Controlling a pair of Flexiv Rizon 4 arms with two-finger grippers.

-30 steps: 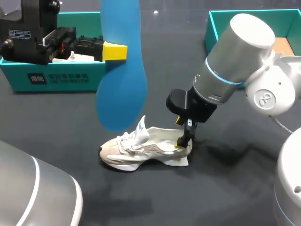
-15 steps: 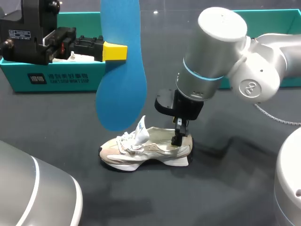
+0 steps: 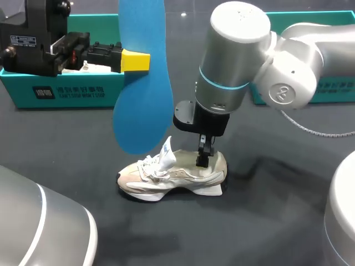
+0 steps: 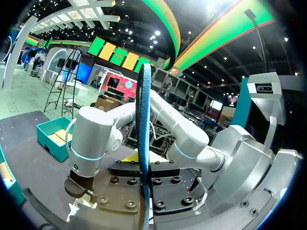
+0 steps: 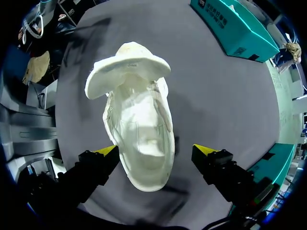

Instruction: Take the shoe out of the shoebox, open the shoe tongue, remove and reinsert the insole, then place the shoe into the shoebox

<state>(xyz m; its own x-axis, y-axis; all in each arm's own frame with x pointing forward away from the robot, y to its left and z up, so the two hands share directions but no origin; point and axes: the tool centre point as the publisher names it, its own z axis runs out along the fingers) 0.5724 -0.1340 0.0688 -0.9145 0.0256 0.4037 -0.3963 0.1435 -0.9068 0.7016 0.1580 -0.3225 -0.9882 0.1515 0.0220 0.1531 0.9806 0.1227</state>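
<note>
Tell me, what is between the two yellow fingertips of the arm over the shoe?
The heel end of the white shoe lies between the open jaws of the right gripper; the right wrist view shows it.

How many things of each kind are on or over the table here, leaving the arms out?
shoe: 1
blue insole: 1
teal boxes: 2, one at the table's left, one at its right
Total: 4
</note>
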